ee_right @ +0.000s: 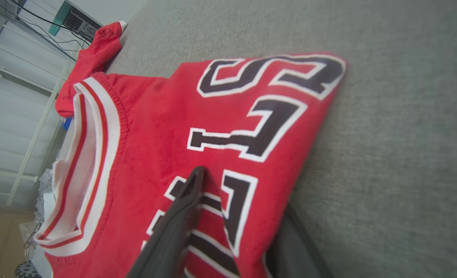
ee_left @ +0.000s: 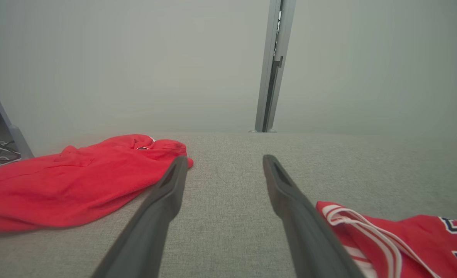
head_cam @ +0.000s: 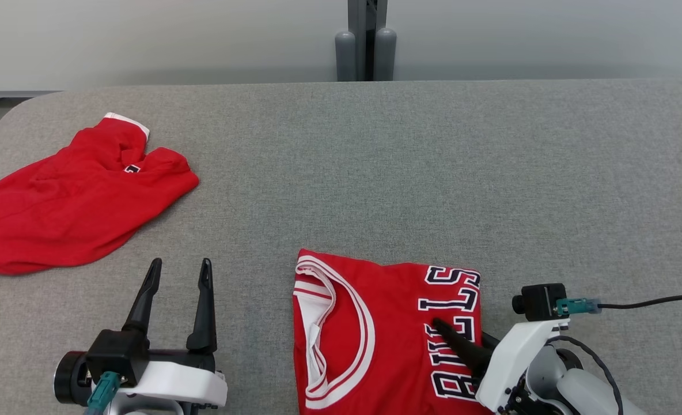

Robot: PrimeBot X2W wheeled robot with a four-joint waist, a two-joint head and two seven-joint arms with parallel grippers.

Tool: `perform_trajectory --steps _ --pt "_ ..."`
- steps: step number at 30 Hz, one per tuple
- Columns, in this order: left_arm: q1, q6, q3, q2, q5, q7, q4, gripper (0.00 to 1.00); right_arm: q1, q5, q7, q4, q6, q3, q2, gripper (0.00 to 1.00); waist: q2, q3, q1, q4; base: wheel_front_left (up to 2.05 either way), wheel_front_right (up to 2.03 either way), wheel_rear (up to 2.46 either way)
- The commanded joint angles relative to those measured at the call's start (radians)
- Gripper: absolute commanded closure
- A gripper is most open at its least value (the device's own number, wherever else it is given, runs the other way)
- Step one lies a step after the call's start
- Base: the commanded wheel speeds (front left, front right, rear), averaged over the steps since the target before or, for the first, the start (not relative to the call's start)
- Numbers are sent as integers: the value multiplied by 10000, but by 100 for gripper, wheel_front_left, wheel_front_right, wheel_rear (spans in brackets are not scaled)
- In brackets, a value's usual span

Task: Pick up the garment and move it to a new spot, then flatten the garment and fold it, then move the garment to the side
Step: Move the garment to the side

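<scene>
Grey woven cloth covers the table (head_cam: 410, 173). Two red garments lie on it. A soft, crumpled red garment (head_cam: 70, 213) sits far left, and a folded red jersey with white ribbed trim and black lettering (head_cam: 387, 323) lies front, right of centre. Between them the left jaws stand spread. The right jaws straddle the jersey's right edge, one tapered dark finger (head_cam: 459, 343) on top and one beneath; I cannot tell whether they pinch it.

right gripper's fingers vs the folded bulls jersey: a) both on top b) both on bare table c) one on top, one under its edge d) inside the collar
c: the right gripper straddles the edge of the folded jersey, one finger lying on top of it, the other tucked beneath the fabric.
</scene>
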Motion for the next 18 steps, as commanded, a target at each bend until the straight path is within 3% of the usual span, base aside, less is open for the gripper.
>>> perform_trajectory --steps 1,9,18 --pt "-81 -33 17 31 77 -37 -13 0 67 51 -3 199 -1 241 -41 100 0 -13 0 -24 0 0 0" --pt "-230 -9 22 30 89 -36 -38 0 -698 -281 -372 470 -13 1015 -760 100 0 92 0 -400 0 0 0" --pt "-593 -109 214 36 277 -37 -165 0 -1993 -804 -234 423 -26 2069 -2077 100 0 592 0 -1386 0 0 0"
